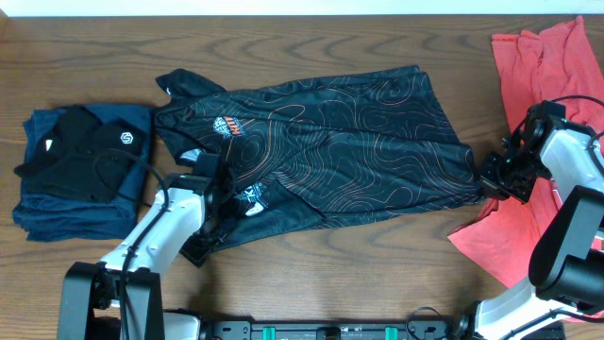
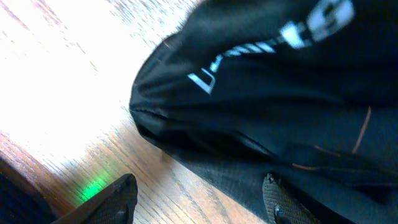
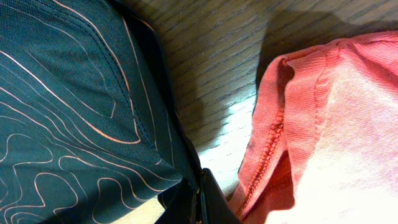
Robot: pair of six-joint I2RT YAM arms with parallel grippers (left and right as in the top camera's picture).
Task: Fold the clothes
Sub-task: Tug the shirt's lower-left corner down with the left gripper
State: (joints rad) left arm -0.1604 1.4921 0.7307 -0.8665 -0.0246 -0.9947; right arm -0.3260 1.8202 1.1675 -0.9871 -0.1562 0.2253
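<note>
right fingers (image 3: 211, 200) — pinched on black shirt (image 1: 359, 142) hem | left fingers (image 2: 115, 198) — spread, low at its sleeve

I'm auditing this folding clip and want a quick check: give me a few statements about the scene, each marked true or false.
1. The black shirt lies spread out on the table. True.
2. The folded dark pile sits at the overhead view's right. False: it is at the left; the coral-red garments lie at the right.
3. The left fingers stand open. True.
4. The right fingers are open, clear of the shirt. False: they are shut on the shirt's hem.
</note>
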